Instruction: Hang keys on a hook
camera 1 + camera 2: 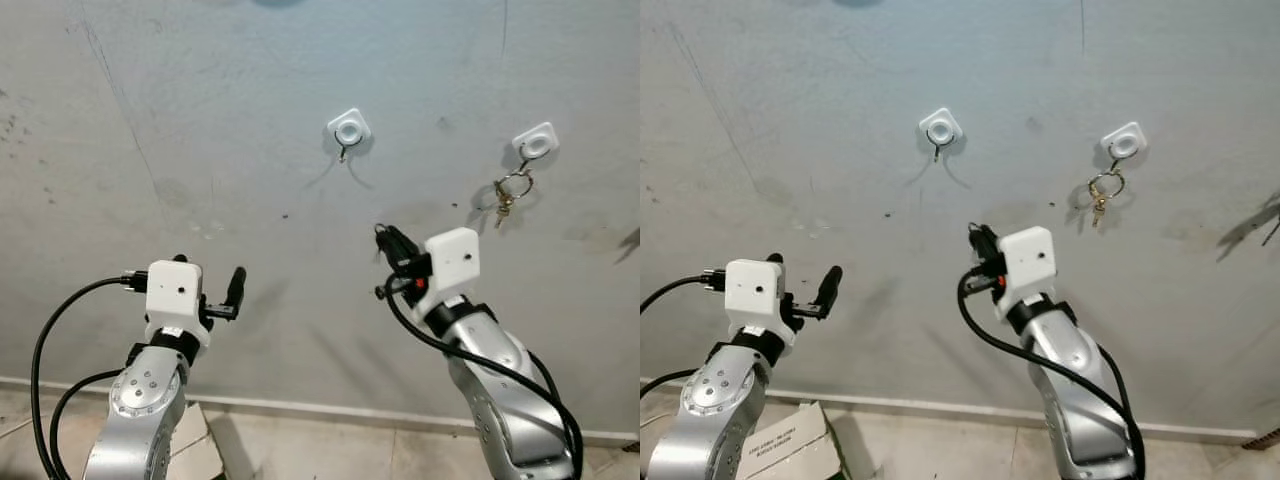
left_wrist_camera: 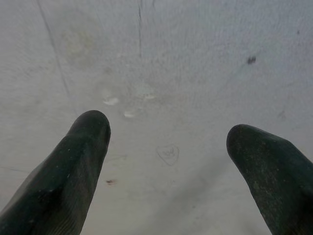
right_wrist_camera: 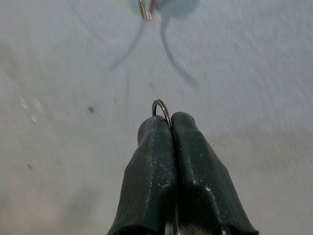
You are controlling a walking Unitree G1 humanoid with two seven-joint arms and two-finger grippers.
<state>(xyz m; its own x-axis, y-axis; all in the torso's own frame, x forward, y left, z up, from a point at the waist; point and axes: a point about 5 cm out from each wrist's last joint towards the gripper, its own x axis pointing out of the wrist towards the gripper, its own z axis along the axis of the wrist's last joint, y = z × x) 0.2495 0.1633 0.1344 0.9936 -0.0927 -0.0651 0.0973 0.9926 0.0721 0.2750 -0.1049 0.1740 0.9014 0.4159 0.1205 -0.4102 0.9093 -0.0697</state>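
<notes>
In the right wrist view, right claw [image 3: 168, 122] pinches key ring [image 3: 161, 108].

A pale grey, scuffed plaster wall [image 1: 200, 120] carries thin dark scratches and small specks. Along its foot runs a white baseboard [image 1: 300, 405] above a light tiled floor [image 1: 330, 445]. A white cardboard box with printed lettering [image 1: 790, 445] lies on the floor near the wall.
</notes>
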